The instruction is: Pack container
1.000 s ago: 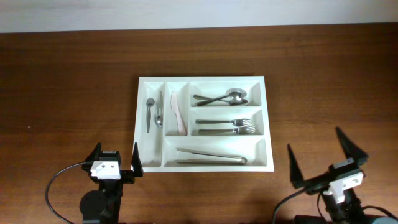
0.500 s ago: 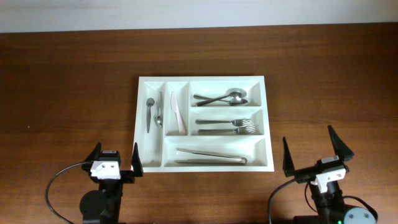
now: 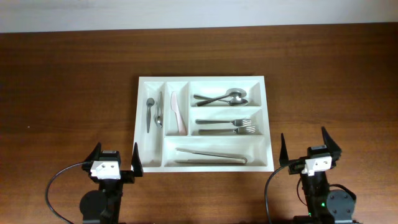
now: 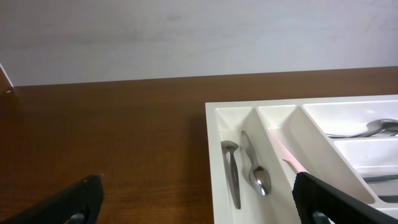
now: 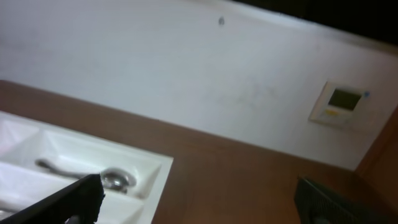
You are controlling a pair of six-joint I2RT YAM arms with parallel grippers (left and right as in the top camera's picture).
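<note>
The white cutlery tray [image 3: 268, 124] lies in the middle of the table. Its two narrow left compartments hold small spoons [image 3: 153, 114] and a pale knife [image 3: 176, 114]. The wide ones hold spoons [image 3: 222, 98], forks [image 3: 227, 126] and tongs [image 3: 211, 156]. My left gripper [image 3: 115, 163] is open and empty, just off the tray's front left corner. My right gripper [image 3: 309, 152] is open and empty, right of the tray's front right corner. The tray also shows in the left wrist view [image 4: 214, 149] and in the right wrist view [image 5: 163, 169].
The tray rests on a brown wooden table [image 3: 68, 93]. A white wall [image 4: 186, 37] runs along the far edge. A small wall panel [image 5: 341, 103] shows in the right wrist view.
My right gripper has moved left toward the tray's front right corner and turned to face the far side. The left arm and the cutlery have not moved.
</note>
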